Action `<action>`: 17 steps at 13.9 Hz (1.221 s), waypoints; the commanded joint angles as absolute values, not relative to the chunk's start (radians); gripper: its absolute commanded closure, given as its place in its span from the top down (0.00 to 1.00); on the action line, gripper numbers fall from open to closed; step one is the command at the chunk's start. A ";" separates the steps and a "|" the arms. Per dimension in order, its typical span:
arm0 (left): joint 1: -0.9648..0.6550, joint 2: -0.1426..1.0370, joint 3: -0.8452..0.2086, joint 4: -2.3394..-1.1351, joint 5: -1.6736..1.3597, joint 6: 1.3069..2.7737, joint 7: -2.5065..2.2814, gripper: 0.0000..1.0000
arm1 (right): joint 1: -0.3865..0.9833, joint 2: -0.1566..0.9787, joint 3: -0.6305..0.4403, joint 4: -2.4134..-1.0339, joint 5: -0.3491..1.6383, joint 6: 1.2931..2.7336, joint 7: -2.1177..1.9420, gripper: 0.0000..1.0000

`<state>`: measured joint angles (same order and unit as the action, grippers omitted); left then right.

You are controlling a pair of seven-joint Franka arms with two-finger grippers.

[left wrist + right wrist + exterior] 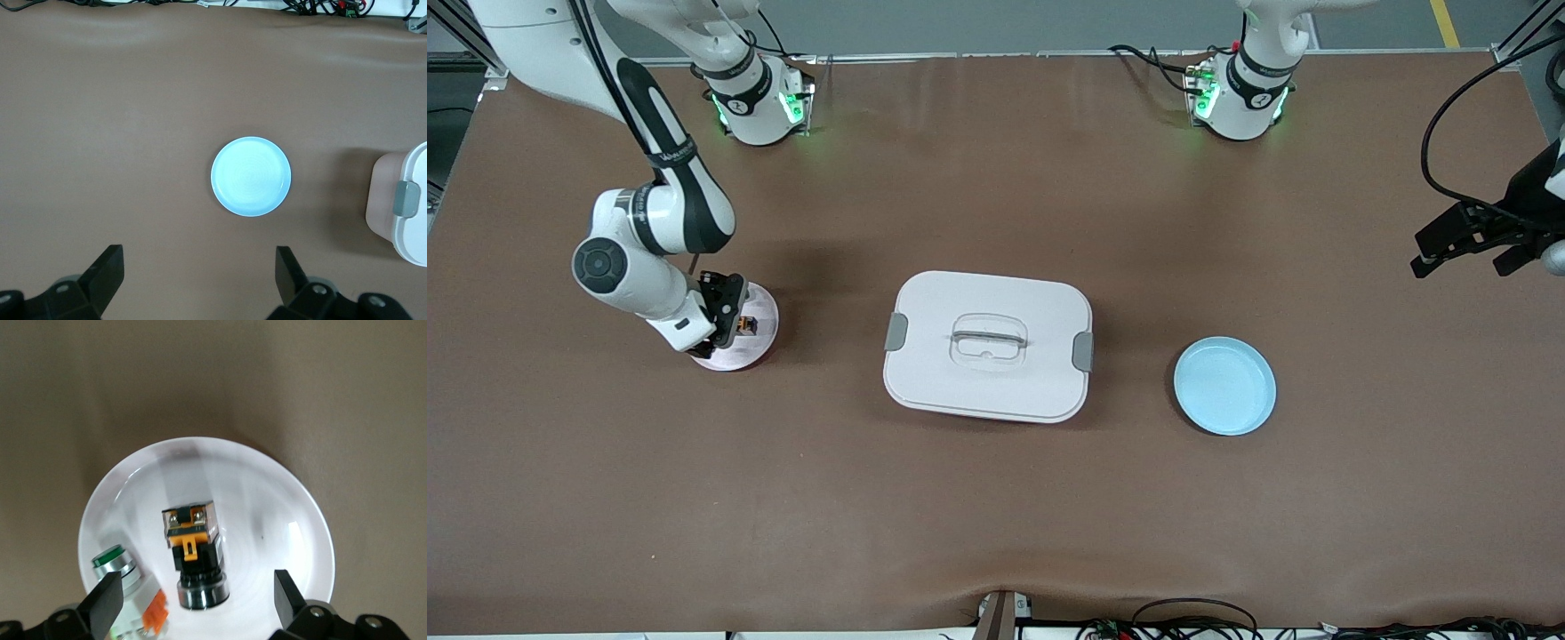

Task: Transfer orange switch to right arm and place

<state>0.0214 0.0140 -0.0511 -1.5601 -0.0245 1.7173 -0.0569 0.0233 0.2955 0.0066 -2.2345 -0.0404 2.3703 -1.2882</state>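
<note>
Blue plate (1224, 385): nearest the front camera, bare, toward the left arm's end of the table; also seen at (251, 176).
White lidded box (987, 345): mid-table, between the two plates, lid on, grey side latches.
White plate (760, 313): toward the right arm's end of the table; rim at (200, 447).
Orange switch (192, 547): lying on the white plate, free of both fingers; seen small at (745, 324).
Green-capped part (115, 564): beside the switch on the same plate.
Right gripper (725, 313): low over the white plate, jaws spread wide, holding nothing.
Left gripper (1465, 240): waiting above the table edge, jaws spread, holding nothing.
Handling: judged light, rigid, hard plastic and metal; likely slippery on the round collar. Grip across the flat sides of the blocky body.
</note>
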 commanded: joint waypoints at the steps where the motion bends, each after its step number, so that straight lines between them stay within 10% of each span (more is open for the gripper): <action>1: 0.031 0.008 -0.058 -1.563 -0.041 1.706 -0.038 1.00 | 0.011 0.265 0.017 -2.169 -0.060 2.222 -1.165 1.00; 17: 0.020 0.032 -0.080 -1.562 -0.028 1.713 -0.057 1.00 | -0.089 0.179 0.018 -1.665 -0.044 1.599 -0.575 1.00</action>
<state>0.0138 0.0311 -0.0738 -1.5622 -0.0246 1.7175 -0.0588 -0.0406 0.1662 0.0036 -1.7233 -0.0421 1.6336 -0.5925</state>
